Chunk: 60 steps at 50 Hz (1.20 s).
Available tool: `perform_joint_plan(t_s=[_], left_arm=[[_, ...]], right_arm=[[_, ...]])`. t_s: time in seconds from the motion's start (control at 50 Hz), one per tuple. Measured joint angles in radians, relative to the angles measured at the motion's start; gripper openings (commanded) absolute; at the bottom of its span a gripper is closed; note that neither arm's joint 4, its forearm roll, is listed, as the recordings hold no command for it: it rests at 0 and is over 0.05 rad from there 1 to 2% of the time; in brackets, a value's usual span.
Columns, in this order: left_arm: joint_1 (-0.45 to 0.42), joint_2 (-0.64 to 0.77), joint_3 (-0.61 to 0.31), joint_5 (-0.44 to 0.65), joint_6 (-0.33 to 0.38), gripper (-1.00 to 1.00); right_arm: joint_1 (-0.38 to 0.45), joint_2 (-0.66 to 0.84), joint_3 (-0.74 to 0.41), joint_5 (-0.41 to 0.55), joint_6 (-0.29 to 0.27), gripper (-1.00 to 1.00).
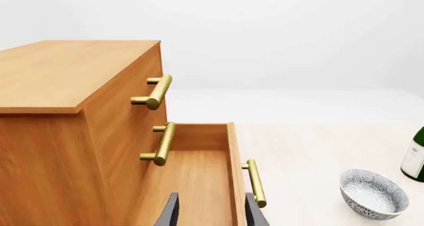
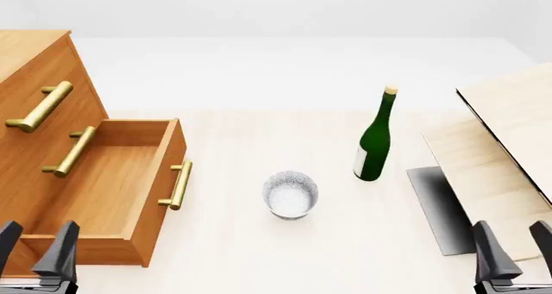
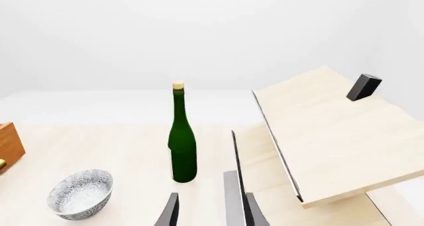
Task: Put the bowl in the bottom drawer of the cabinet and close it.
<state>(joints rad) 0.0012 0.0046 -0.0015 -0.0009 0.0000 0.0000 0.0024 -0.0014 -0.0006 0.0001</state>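
The bowl (image 2: 291, 194), white with grey speckles, stands upright and empty on the table, between the cabinet (image 2: 35, 55) and a green bottle (image 2: 375, 139). The bottom drawer (image 2: 112, 178) is pulled out and shows a bare wooden floor; its brass handle (image 2: 180, 185) faces the bowl. My left gripper (image 2: 35, 250) hangs open and empty by the drawer's near side. My right gripper (image 2: 515, 250) is open and empty at the near right, well away from the bowl. The left wrist view shows the drawer (image 1: 192, 176) and the bowl (image 1: 373, 193). In the right wrist view the bowl (image 3: 81, 193) lies at the lower left.
The green bottle (image 3: 182, 141) stands upright just beyond and right of the bowl. Pale tilted boards (image 2: 509, 132) on a dark grey base (image 2: 440, 203) fill the right side, close to my right gripper. Both upper drawers are shut, their handles (image 2: 39, 106) sticking out.
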Motion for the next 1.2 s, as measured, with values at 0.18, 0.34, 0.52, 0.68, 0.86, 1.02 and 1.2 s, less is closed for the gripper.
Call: perform_joint_plan(t_s=[0.18,0.34,0.52,0.68,0.86,1.02,1.2], left_arm=[[-0.001,0.013,-0.002,-0.003,0.003,1.0],[-0.01,0.017,-0.006,0.002,0.01,1.0],[-0.036,0.025,-0.033,0.025,0.011,1.0],[-0.065,0.046,-0.078,0.06,0.007,1.0],[-0.092,0.099,-0.125,0.081,0.012,1.0],[-0.109,0.17,-0.167,0.091,0.009,1.0],[-0.126,0.237,-0.22,0.117,0.005,1.0]], right_arm=[[0.0,0.003,-0.002,-0.001,0.0,1.0],[0.0,0.004,-0.002,-0.001,0.0,1.0],[0.0,0.005,-0.003,-0.001,0.0,1.0],[0.0,0.005,-0.003,-0.001,0.0,1.0],[0.0,0.005,-0.003,-0.001,0.0,1.0],[0.0,0.005,-0.003,-0.001,0.0,1.0],[0.0,0.005,-0.003,-0.001,0.0,1.0]])
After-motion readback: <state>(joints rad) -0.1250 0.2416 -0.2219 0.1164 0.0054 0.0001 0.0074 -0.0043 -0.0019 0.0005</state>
